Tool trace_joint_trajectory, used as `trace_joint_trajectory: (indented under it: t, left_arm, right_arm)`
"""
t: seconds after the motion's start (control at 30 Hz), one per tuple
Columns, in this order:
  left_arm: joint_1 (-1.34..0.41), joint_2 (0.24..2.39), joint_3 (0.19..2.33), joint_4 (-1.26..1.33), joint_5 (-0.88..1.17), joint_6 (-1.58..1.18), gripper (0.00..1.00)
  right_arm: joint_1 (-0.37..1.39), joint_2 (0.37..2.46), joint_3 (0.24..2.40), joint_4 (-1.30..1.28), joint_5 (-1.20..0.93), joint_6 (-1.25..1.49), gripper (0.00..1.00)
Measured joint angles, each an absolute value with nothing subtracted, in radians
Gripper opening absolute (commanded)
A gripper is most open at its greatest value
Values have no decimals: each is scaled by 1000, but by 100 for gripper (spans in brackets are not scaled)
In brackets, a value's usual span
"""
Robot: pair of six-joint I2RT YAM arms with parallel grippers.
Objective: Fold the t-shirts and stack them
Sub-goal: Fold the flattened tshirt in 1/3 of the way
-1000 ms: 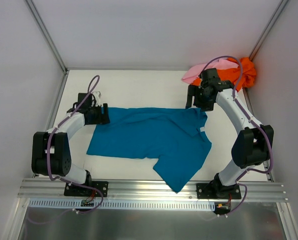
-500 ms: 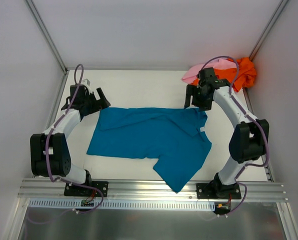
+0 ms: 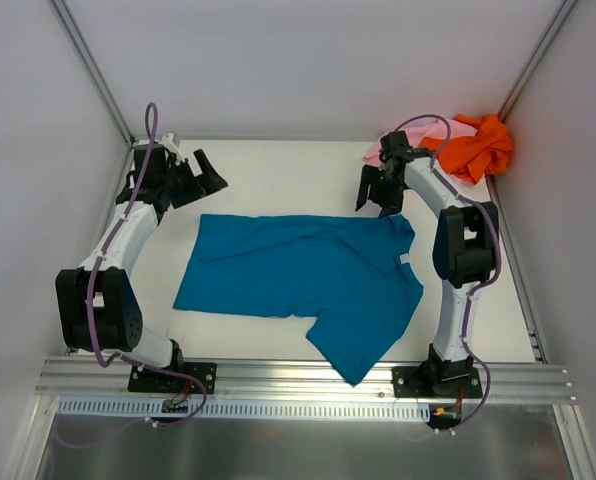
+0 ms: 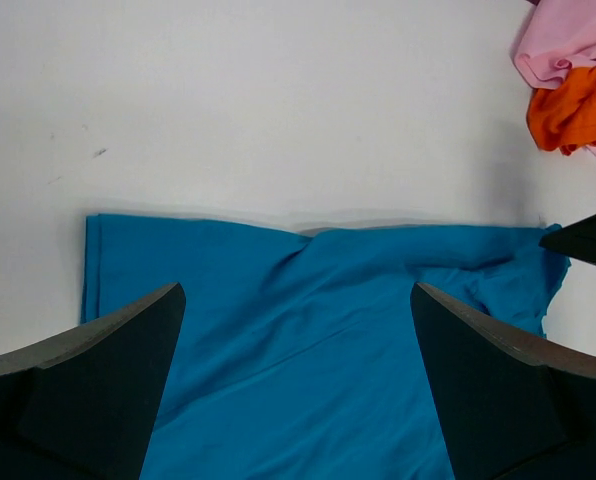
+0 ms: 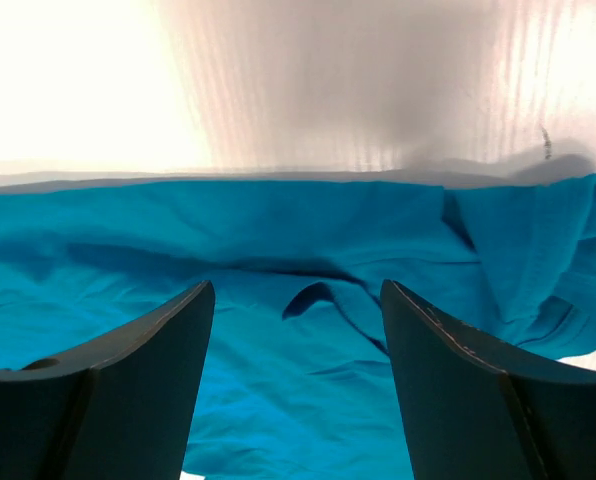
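A soft teal-blue short-sleeved cloth t-shirt (image 3: 303, 275) lies spread, slightly rumpled, at the centre of the white table (image 3: 278, 170), collar toward 3 o'clock. The left tool (image 3: 206, 180) hovers wide open and empty at 10 o'clock. The right tool (image 3: 376, 200) hangs open and empty at 1 o'clock. A crumpled bright orange t-shirt (image 3: 475, 148) and a pale pink t-shirt (image 4: 563, 40) sit bunched at 2 o'clock. For a clean fold, both tools should probably pinch the shirt's far edge at matching points and draw it evenly toward 6 o'clock.

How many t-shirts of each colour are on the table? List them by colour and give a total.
teal-blue t-shirt: 1
orange t-shirt: 1
pink t-shirt: 1
Total: 3
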State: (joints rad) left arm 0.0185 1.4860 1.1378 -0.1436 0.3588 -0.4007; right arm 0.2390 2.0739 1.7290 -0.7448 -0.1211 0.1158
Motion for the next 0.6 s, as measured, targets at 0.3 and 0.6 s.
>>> trace_joint_trajectory:
  t: [0.3, 0.6]
  left_arm:
    - [12, 1486, 1138, -174, 359, -401, 99]
    - [-31, 1486, 1138, -174, 362, -401, 99]
  right_arm:
    - [260, 2041, 1707, -754, -154, 130, 71]
    - [280, 1919, 1577, -767, -155, 136, 66]
